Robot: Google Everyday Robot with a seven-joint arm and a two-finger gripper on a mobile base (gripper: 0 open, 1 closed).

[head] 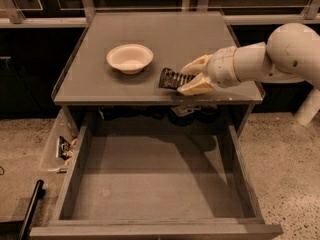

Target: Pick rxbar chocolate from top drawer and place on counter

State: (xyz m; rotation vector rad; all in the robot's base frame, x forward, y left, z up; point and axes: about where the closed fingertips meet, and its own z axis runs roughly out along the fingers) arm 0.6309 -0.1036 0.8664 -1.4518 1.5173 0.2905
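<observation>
My gripper (189, 77) comes in from the right on a white arm and is shut on the rxbar chocolate (172, 78), a small flat black wrapper with white lettering. It holds the bar over the front part of the grey counter (165, 34), to the right of the white bowl. I cannot tell whether the bar touches the surface. The top drawer (150, 179) stands pulled out below the counter; its grey floor shows nothing on it.
A white bowl (129, 58) sits on the counter left of the bar. A narrow clear tray (61, 145) with small packets hangs at the drawer's left side. A black bar (31, 209) lies at bottom left on the speckled floor (290, 164).
</observation>
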